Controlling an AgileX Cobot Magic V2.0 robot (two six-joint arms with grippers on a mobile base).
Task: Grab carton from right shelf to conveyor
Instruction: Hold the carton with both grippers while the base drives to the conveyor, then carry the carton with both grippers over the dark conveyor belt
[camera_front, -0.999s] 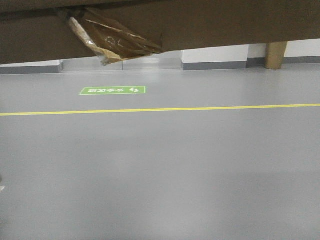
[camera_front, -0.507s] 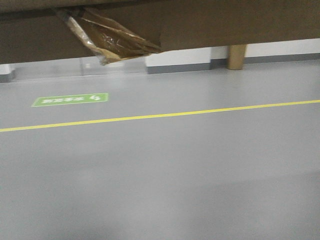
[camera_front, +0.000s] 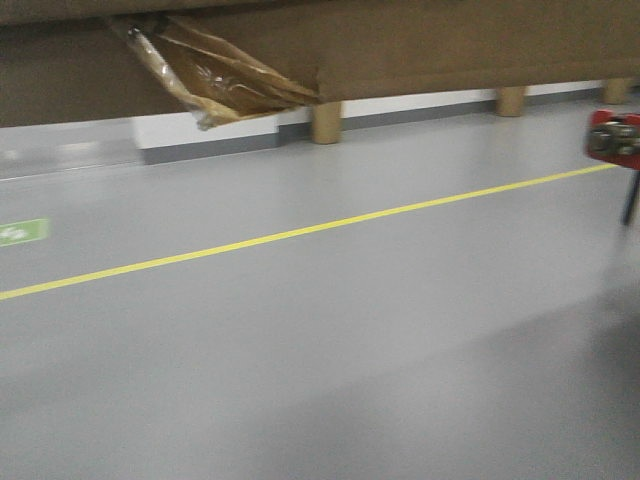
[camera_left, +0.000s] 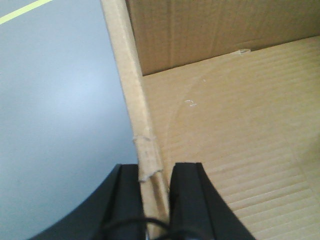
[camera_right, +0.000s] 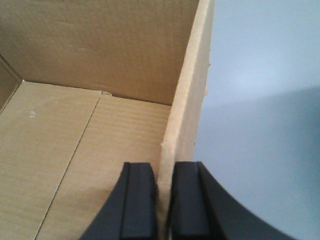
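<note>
The carton (camera_front: 420, 45) is a brown open-topped box held off the floor, and its underside fills the top of the front view. Crinkled torn tape (camera_front: 215, 80) hangs from its bottom seam. My left gripper (camera_left: 155, 175) is shut on the carton's (camera_left: 225, 125) left wall, one black finger outside and one inside. My right gripper (camera_right: 165, 172) is shut on the right wall of the carton (camera_right: 75, 130) in the same way. The box is empty inside. The right shelf is out of view. No conveyor belt shows.
Below lies smooth grey floor (camera_front: 330, 350) crossed by a slanting yellow line (camera_front: 300, 232). A green floor sign (camera_front: 22, 232) sits at the left edge. Tan posts (camera_front: 326, 122) stand by the far wall. A red part on a dark leg (camera_front: 615, 138) shows at the right edge.
The view has swung right: the green sign and yellow line slid left and the line now slants. More posts and the red part came into view. The carton stays held.
</note>
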